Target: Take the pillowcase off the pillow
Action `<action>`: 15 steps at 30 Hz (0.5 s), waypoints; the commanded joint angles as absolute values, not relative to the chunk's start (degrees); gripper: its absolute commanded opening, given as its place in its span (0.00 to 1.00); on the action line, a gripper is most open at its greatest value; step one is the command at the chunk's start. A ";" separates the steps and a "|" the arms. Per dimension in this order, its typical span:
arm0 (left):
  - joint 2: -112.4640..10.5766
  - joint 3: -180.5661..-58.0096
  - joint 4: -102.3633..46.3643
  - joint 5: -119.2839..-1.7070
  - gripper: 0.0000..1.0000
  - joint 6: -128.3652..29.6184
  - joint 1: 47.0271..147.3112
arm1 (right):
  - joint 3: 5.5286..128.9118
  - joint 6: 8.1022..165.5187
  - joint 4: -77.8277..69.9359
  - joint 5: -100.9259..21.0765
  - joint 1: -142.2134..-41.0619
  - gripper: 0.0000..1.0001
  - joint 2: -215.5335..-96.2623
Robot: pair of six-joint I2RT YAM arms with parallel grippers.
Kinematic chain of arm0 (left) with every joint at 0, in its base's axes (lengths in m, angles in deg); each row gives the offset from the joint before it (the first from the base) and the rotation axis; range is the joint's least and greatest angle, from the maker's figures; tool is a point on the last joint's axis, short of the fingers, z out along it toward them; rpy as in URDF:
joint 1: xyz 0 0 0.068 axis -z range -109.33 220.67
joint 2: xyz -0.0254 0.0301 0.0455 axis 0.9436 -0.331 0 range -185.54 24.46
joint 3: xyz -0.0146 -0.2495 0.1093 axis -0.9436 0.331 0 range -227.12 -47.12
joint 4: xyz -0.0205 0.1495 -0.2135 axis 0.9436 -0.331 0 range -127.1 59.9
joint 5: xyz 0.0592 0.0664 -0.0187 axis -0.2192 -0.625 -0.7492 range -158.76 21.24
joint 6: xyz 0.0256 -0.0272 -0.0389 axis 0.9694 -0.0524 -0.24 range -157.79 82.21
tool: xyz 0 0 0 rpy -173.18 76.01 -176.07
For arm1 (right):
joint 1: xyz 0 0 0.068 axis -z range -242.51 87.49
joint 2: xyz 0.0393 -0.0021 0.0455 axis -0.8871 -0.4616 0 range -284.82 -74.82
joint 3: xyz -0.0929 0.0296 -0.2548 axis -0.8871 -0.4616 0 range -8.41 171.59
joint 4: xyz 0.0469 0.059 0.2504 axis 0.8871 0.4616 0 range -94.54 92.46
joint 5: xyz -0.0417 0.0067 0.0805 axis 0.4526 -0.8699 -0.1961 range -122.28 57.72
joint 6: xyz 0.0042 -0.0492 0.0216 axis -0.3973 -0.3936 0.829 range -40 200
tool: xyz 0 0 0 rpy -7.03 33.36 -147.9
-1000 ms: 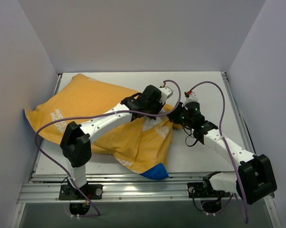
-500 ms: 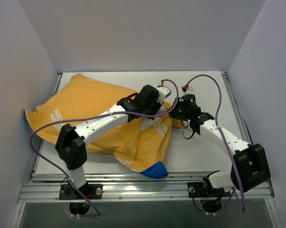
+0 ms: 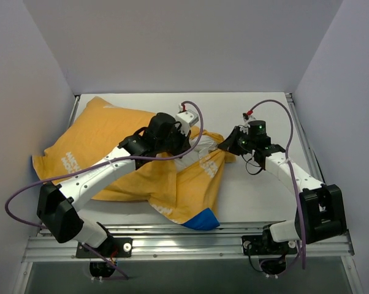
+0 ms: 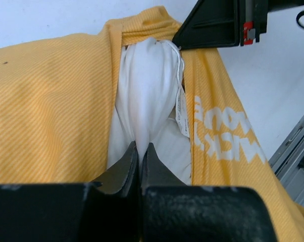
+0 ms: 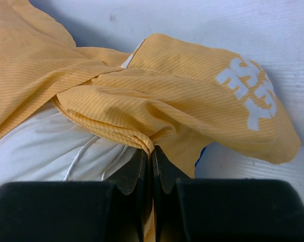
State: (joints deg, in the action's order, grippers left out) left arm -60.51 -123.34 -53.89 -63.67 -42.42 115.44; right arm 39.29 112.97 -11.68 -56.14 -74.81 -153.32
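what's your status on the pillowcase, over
Status: left gripper shut on pillow at the opening; right gripper shut on pillowcase edge. Pillow mostly inside. Nothing seen in the way.

The plump white fabric pillow (image 4: pixel 147 85) lies inside the soft yellow-orange fabric pillowcase (image 3: pixel 111 141). Beneath the pillow lies the white table (image 3: pixel 258 190).
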 commanded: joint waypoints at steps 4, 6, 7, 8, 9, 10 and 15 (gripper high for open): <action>-57.16 -131.47 -53.66 -70.84 0.02 -47.02 110.66 | 32.20 109.34 -11.05 -37.57 -68.22 0.00 -158.05; -59.64 -137.43 -54.01 -76.39 0.02 -47.64 109.96 | 32.10 109.53 -9.82 -34.24 -68.05 0.00 -158.66; -61.91 -139.21 -53.92 -77.10 0.02 -47.38 109.87 | 32.45 109.61 -8.34 -33.87 -68.05 0.00 -158.49; -63.24 -140.79 -53.92 -77.28 0.02 -47.20 109.87 | 33.67 109.53 -7.62 -33.95 -68.05 0.00 -157.44; -64.38 -142.29 -53.92 -75.80 0.02 -47.11 110.13 | 34.56 109.35 -7.01 -35.17 -68.13 0.07 -156.48; -66.83 -144.74 -54.10 -74.74 0.02 -47.20 110.31 | 35.43 109.35 -6.05 -35.71 -68.31 0.10 -155.25; -72.56 -147.31 -52.08 -71.40 0.02 -47.46 112.76 | 45.19 108.91 0.81 -33.70 -73.83 0.22 -148.04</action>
State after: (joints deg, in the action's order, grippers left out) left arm -74.21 -140.55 -58.18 -66.54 -48.23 113.87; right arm 40.12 112.95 -10.28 -48.64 -73.49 -152.44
